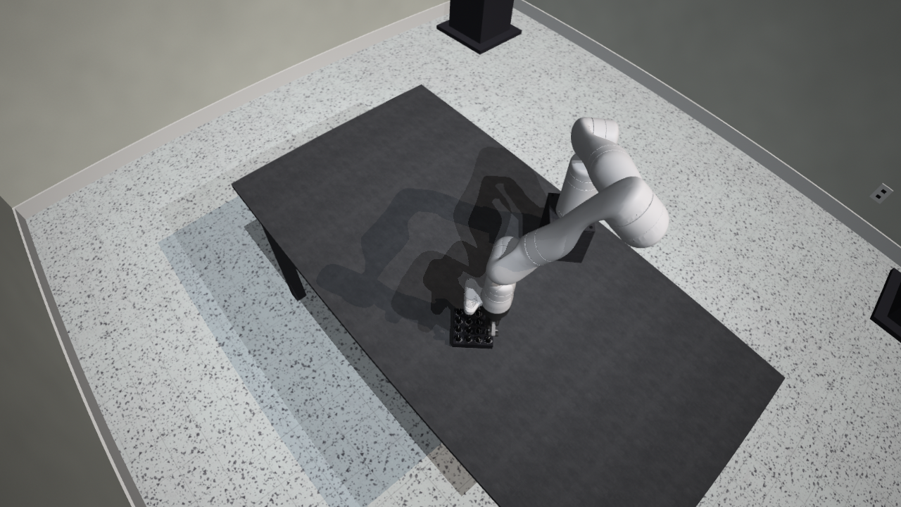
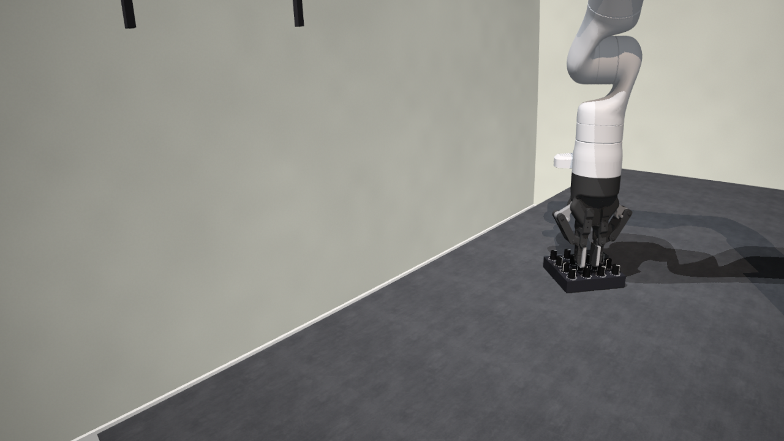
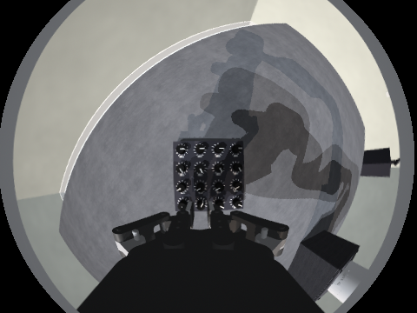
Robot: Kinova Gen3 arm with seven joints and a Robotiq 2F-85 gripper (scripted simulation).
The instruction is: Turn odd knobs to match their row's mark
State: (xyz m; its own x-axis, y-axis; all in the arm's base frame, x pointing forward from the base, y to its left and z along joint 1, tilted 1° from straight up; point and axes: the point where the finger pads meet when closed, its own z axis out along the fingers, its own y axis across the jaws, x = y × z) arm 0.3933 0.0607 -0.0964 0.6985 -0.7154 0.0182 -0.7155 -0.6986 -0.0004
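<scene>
The black knob box (image 1: pixel 472 344) (image 2: pixel 596 283) (image 3: pixel 191 158) stands flat on the table, with four rows of dark knobs with white lines. In the wrist view, the far row's lines run sideways, while lines in the nearer rows mostly slant. My gripper (image 2: pixel 590 262) (image 3: pixel 200 208) points down over the box, its fingers narrowly apart and low among the knobs. In the wrist view a near-row knob (image 3: pixel 201 203) shows in the gap between the fingertips, and no contact is visible. Fingers partly hide neighbouring knobs. I cannot read the names or see the socket.
The dark table (image 1: pixel 617 378) (image 2: pixel 383 356) (image 3: pixel 126 152) carries the box near one long edge. The arm's base (image 1: pixel 576 189) stands at the opposite long edge. Neighbouring knobs stand close on both sides of the fingers. The arm's shadow falls across the table and part of the box.
</scene>
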